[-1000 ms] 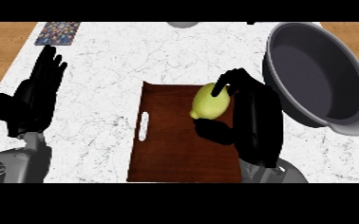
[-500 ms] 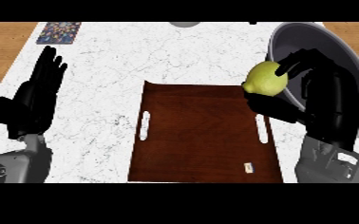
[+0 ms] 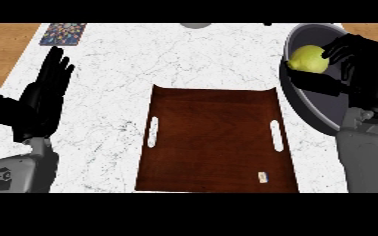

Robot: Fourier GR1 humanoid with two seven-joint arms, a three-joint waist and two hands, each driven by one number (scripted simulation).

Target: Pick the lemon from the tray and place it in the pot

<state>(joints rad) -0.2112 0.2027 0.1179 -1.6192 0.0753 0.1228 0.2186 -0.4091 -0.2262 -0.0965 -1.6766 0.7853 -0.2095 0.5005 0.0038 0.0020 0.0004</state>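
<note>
A yellow-green lemon (image 3: 308, 59) is held over the inside of the dark grey pot (image 3: 319, 105) at the right edge of the counter. My right hand (image 3: 353, 62) is curled round the lemon from its right side, thumb below it. The brown wooden tray (image 3: 215, 140) with two white handle slots lies in the middle of the counter with nothing on it but a small white tag. My left hand (image 3: 43, 97) rests open at the left edge, fingers up.
A small patterned square (image 3: 63, 33) lies at the far left corner of the white marble counter. A grey round object (image 3: 196, 25) peeks in at the far edge. Wooden floor shows past the counter's left side.
My right hand lifted the lemon off the tray and carried it rightward and farther back, from the pot's rim to over its inside. The left hand stayed still.
</note>
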